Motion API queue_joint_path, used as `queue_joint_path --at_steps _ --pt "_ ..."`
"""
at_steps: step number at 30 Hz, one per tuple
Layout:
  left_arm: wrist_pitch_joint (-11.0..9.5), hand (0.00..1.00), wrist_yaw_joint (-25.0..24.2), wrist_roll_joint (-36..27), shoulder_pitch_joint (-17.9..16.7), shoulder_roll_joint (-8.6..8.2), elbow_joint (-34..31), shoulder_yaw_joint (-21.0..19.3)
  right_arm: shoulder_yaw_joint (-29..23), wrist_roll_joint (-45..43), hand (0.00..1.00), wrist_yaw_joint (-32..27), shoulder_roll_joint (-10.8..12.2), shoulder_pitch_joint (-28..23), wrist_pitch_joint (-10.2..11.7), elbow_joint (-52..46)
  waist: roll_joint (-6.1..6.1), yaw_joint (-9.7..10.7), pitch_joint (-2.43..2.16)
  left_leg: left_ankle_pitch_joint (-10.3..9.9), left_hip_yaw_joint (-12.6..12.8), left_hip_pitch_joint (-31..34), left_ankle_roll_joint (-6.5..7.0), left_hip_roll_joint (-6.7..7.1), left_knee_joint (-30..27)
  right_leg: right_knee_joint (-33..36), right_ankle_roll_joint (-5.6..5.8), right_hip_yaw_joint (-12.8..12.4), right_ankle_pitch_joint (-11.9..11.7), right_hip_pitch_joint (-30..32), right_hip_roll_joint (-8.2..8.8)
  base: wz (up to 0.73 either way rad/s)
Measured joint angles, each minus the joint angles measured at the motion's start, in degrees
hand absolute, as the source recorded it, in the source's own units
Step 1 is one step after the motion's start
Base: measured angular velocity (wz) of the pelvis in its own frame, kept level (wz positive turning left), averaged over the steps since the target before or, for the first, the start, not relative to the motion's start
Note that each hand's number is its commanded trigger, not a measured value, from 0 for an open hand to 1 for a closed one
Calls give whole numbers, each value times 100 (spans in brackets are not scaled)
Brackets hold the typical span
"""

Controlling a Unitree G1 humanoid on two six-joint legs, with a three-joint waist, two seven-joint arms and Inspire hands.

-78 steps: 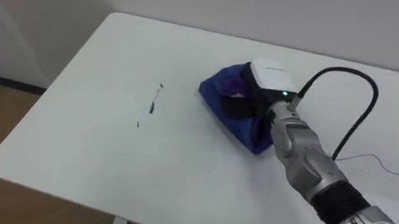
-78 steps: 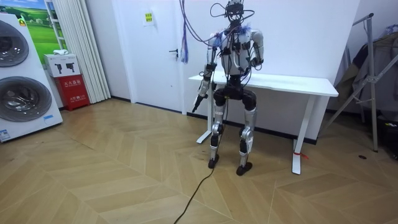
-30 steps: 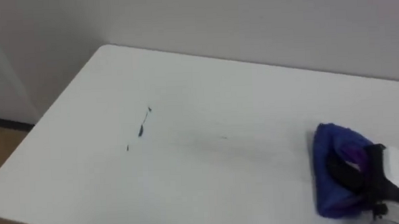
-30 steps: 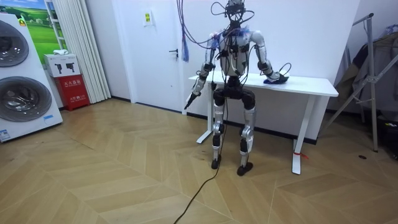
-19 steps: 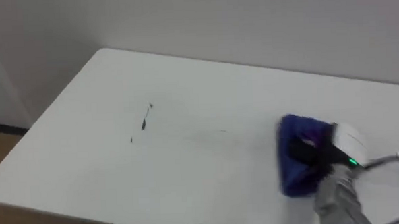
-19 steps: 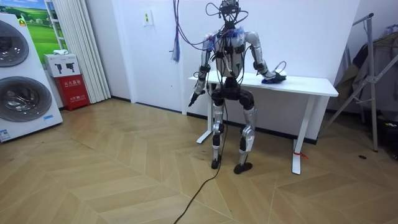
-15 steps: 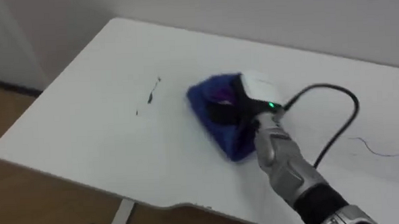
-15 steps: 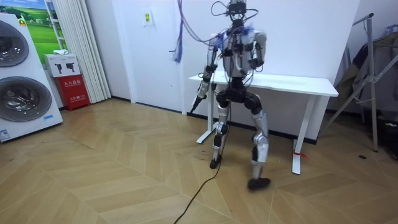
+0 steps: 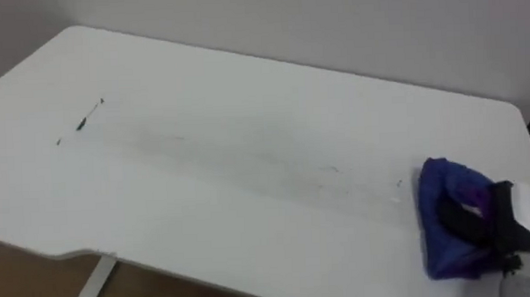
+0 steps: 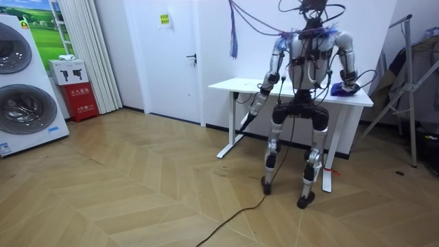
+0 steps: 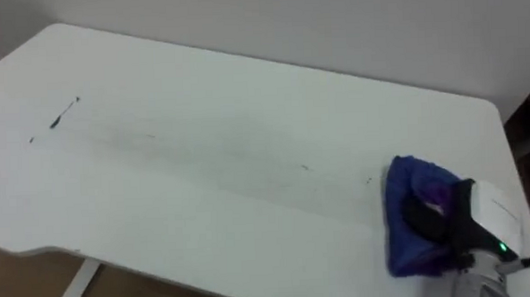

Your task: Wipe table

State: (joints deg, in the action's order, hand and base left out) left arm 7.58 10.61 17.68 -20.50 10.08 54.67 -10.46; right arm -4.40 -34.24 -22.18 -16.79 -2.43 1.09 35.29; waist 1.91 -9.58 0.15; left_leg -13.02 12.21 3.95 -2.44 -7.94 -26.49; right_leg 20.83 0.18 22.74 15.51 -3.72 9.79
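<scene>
Blue cloth (image 9: pixel 444 219) bunched (table's (image 9: pixel 248 180) right end).

White wall (image 10: pixel 384 41), herringbone wood floor (image 10: pixel 123 192), white door (image 10: pixel 171 55), stacked washing machines (image 10: pixel 24 110), small red cabinet (image 10: pixel 75 101), pale vertical blinds (image 10: pixel 82 41)

Two stacked washing machines (image 10: pixel 26 110) stood far left, a red box (image 10: pixel 81 101) beside them, a white door (image 10: pixel 175 58) farther right.

My white table (image 9: pixel 248 167) carries a bunched blue cloth (image 9: pixel 448 226) close to its right edge and, well apart at the far left, a few short dark marks (image 9: pixel 83 122) (thin strokes, as far as I can tell), with faint smudges between.
</scene>
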Motion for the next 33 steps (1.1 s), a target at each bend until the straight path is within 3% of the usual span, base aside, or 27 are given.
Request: queue_joint_path --at_steps 1,2,5,6,7,8,10,12,14,15,16,17,20,22,26,29,30,33 --pt "9 0 0 -23 21 -133 24 6 165 -15 100 74 94 267 -196 1 -131 -208 3 -9 -14 -53 77 204 227 1 -63 -270 -32 87 -109 -139" --pt "26 0 2 -104 55 -219 30 -6 363 -139 100 146 214 580 -439 -6 -180 -401 4 59 -100 -67 192 313 386 0 -132 -463 -72 203 -179 -126" --pt "106 0 18 -250 138 -249 34 16 1062 -587 100 438 522 1223 -810 -201 -189 -556 6 208 -168 -169 120 339 717 -112 -308 -708 -174 413 -323 -76" --pt "184 0 31 -249 238 -259 -24 23 1475 -741 100 600 603 1502 -855 -303 -138 -558 -11 304 -188 -164 103 332 863 -236 -405 -712 -229 461 -399 -8" --pt "239 0 56 -250 368 -280 -127 20 1730 -870 100 774 722 1704 -874 -473 -124 -598 23 362 -220 -160 81 335 993 -329 -450 -687 -251 473 -453 11" --pt "252 0 59 -248 508 -289 -206 20 1873 -930 100 888 837 1777 -846 -620 -115 -645 22 410 -308 -169 70 344 1104 -450 -598 -679 -268 436 -508 26" --pt "256 0 134 -245 646 -287 -269 21 1915 -932 100 999 858 1804 -683 -699 -115 -666 21 446 -517 -171 74 423 1222 -599 -652 -612 -268 315 -525 53" --pt "282 0 247 -247 659 -286 -371 22 1902 -907 100 1000 854 1769 -692 -698 -104 -664 21 468 -637 -268 95 511 1375 -635 -655 -741 -265 235 -514 49" --pt "335 0 305 -251 570 -263 -449 -1 1841 -893 100 968 764 1563 -647 -672 -74 -645 10 471 -713 -387 100 572 1477 -637 -583 -710 -276 126 -463 28" --pt "335 0 319 -244 404 -239 -625 -36 1684 -859 100 903 755 1351 -421 -678 -23 -547 20 471 -769 -451 100 597 1522 -673 -353 -677 -335 34 -440 27" --pt "320 0 350 -242 266 -210 -641 -79 1588 -838 100 760 755 1109 -241 -645 15 -408 16 471 -796 -545 100 621 1572 -763 -43 -673 -413 -117 -421 29" --pt "311 0 347 -220 153 -205 -636 -174 1435 -822 100 607 757 842 -47 -661 38 -322 18 471 -814 -625 99 655 1592 -878 21 -663 -426 -247 -402 19" --pt "281 0 290 -180 -101 -232 -638 -435 979 -784 100 228 751 251 219 -697 107 -84 -26 467 -810 -822 102 729 1683 -1133 135 -500 -486 -575 -363 10" --pt "281 0 221 -177 -173 -233 -637 -463 768 -666 100 38 751 27 257 -699 93 58 -35 457 -846 -907 118 771 1707 -1131 146 -447 -480 -671 -333 13" --pt "254 0 173 -182 -141 -266 -701 -444 701 -401 100 -1 731 144 242 -504 9 67 -66 397 -841 -1021 209 800 1711 -1119 224 -370 -473 -771 -291 -4" --pt "205 0 166 -216 88 -288 -739 -370 855 -386 100 187 727 504 -138 -421 -36 -54 -51 349 -826 -1002 255 795 1718 -1101 260 -395 -452 -709 -292 -19" --pt "206 0 170 -211 172 -286 -718 -309 964 -437 100 294 725 711 -379 -417 -36 -179 -46 325 -763 -935 251 778 1718 -1099 275 -407 -443 -617 -300 -52" --pt "232 0 176 -188 395 -297 -521 -46 1382 -712 100 698 739 1180 -820 -480 -59 -382 -42 304 -776 -767 219 754 1667 -1059 227 -430 -483 -432 -339 -36"
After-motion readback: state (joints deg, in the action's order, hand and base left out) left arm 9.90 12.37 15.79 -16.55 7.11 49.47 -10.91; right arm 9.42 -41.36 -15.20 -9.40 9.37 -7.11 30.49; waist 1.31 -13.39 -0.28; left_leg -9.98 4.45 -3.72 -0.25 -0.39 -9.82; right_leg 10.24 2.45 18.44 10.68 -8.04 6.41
